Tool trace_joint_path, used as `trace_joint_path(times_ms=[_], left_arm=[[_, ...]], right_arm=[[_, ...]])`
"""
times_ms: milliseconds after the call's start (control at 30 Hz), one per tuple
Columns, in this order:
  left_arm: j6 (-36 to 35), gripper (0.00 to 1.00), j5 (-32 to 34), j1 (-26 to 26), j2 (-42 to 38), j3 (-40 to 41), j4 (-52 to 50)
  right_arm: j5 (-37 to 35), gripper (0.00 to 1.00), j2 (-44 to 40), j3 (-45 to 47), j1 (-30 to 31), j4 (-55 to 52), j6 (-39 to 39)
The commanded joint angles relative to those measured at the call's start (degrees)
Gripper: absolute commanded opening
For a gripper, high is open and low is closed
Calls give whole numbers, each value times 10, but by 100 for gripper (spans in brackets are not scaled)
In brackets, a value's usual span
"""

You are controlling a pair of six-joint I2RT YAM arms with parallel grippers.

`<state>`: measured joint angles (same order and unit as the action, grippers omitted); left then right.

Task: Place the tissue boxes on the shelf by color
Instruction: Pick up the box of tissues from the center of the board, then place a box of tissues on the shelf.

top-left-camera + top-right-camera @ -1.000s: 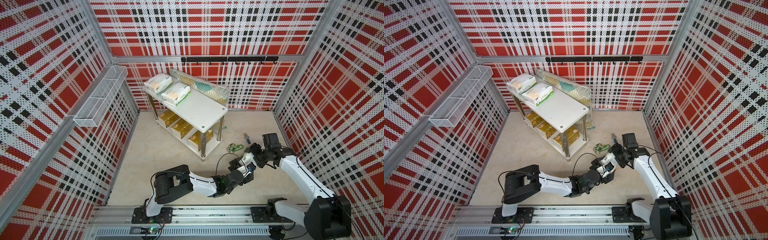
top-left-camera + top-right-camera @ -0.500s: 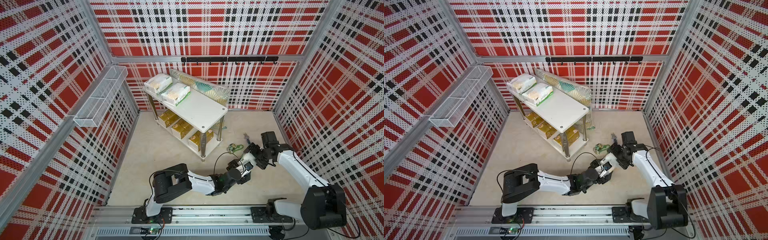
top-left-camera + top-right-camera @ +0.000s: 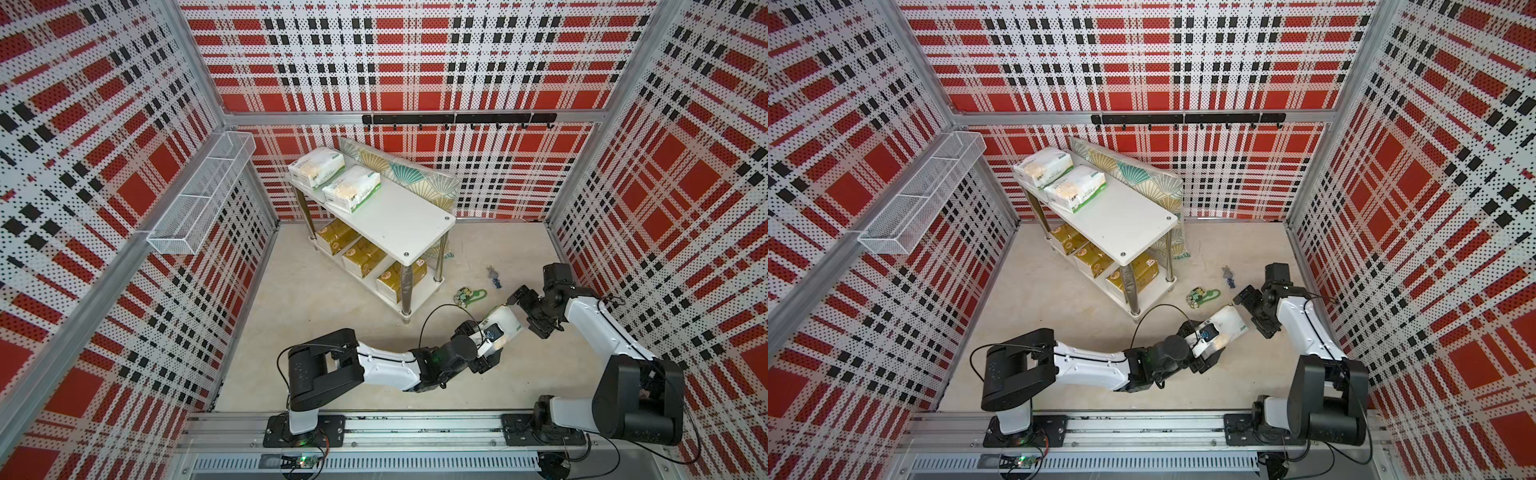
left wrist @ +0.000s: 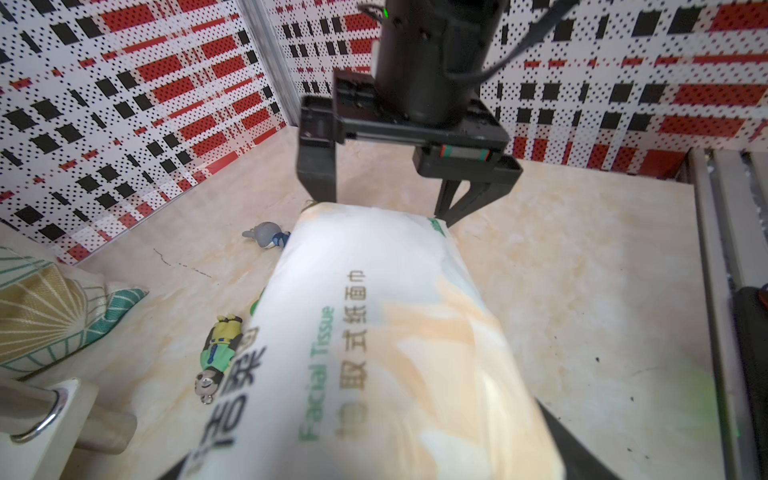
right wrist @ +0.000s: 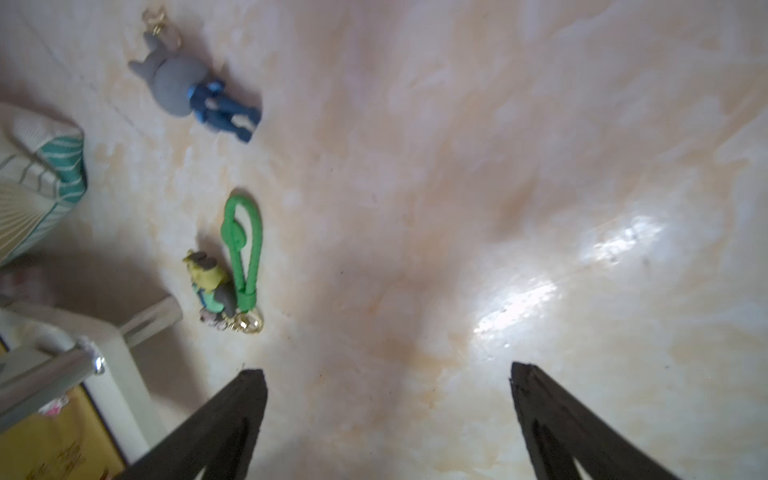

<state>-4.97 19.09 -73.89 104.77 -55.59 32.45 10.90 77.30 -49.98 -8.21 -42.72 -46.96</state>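
One white tissue pack (image 4: 395, 332) mostly hides the left gripper (image 3: 496, 338) clamping it; the right gripper (image 5: 386, 374) gapes wide.

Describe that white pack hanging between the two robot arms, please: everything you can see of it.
The white tissue pack is a soft, pillowy brick in glossy plastic wrap, white with a beige patch, green trim and green "Facial Tissue" lettering beside grey Chinese characters. It is up off the floor, gripped at one end by the left gripper and sticking out lengthwise from it. Its far end stops just short of the open right gripper.
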Motion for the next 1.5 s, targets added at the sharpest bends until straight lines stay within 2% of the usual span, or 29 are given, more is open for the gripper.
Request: trace_joint_path(times_ms=[0,233,500,733,900,1133,1467], left_arm=[[18,80,-14,6,-53,-4,-1],[40,80,-40,16,-120,-4,-40],[44,80,-26,24,-183,-30,-77],[44,80,-31,54,-233,-68,-111],[41,80,-13,76,-249,-96,-126],[43,80,-14,124,-269,-142,-159],[81,80,-87,239,-334,-133,-180]], right_arm=[[-22,100,15,-1,-24,29,15],[-31,100,41,14,-42,63,20],[-35,100,47,11,-42,69,30],[-27,100,34,8,-42,71,37],[-25,100,32,7,-42,72,46],[-23,100,33,3,-41,76,62],[-19,100,42,-7,-28,83,84]])
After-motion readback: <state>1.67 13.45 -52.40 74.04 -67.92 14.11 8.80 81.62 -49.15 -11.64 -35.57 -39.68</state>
